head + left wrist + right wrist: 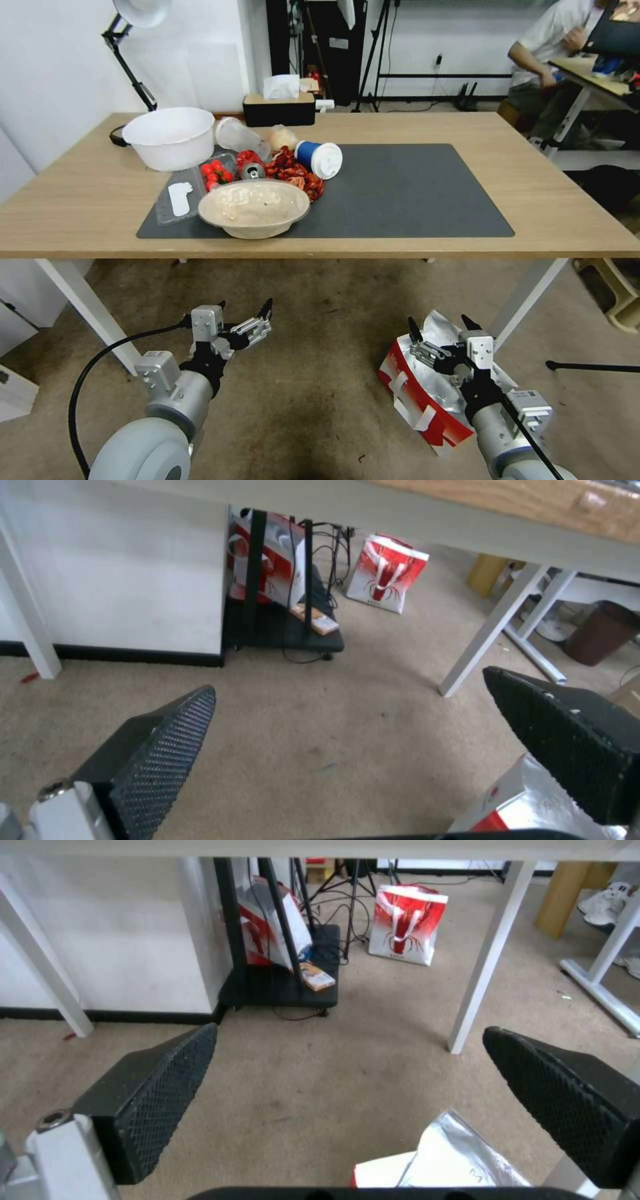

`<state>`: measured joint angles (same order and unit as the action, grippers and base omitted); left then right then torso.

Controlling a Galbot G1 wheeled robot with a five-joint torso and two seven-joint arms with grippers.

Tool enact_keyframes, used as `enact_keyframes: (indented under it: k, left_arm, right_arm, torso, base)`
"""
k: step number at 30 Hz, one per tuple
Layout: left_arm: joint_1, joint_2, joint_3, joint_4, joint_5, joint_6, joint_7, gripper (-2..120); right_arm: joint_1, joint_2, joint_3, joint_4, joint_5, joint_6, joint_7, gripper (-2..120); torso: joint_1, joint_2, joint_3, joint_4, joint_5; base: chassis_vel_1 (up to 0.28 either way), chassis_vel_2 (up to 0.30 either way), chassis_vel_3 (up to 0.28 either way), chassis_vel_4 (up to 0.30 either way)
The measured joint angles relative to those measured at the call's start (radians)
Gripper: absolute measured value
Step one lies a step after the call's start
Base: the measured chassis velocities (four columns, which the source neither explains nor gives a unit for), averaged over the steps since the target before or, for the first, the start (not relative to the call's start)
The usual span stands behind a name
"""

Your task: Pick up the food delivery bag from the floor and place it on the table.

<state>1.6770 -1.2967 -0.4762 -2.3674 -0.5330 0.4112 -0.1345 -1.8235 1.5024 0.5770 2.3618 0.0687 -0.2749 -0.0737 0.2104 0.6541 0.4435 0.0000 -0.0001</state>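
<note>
Right gripper (443, 332) hangs low in front of the table (100, 220), fingers spread, nothing held. Head view: the food delivery bag (417, 393) sits on the floor (320, 373) directly under and just behind this gripper, red-white side facing out, foil mouth open upward. Its white handles (407, 407) lie flat against the near side, below the fingertips. Left gripper (243, 320) is well apart from the bag, also released, hovering over bare carpet. The dark grey mat (413, 193) has free space beyond the bowl (255, 208) and food clutter, likely the drop zone.

Left wrist view: both pads (167, 745) wide apart, carpet between them; a corner of the bag (527, 800) peeks in by one pad. A second red-white bag (387, 575) stands far off under the table, not the target by my read.

Right wrist view: pads (167, 1085) open, foil rim of the bag (453, 1155) just under the gripper, off-centre toward one pad.

Doing it well, as I judge: shift the right gripper so the foil rim or a handle sits squarely between the pads before closing. Thin foil may crumple or slip, so bite deep on the wall. The bag is boxy and may swing; lift clear of the table edge before moving over the mat.
</note>
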Motion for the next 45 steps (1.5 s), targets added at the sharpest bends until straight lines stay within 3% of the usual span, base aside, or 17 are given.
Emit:
enact_keyframes:
  k: [45]
  left_arm:
    - [0.011,-0.005,-0.002,-0.010,0.022,0.001,0.020,97]
  right_arm:
    - [-0.010,-0.001,0.001,0.010,-0.002,0.006,-0.002,100]
  torso:
    - [-0.071,-0.182,-0.111,0.0000,0.0000]
  base:
    - [0.000,0.000,0.000,0.000]
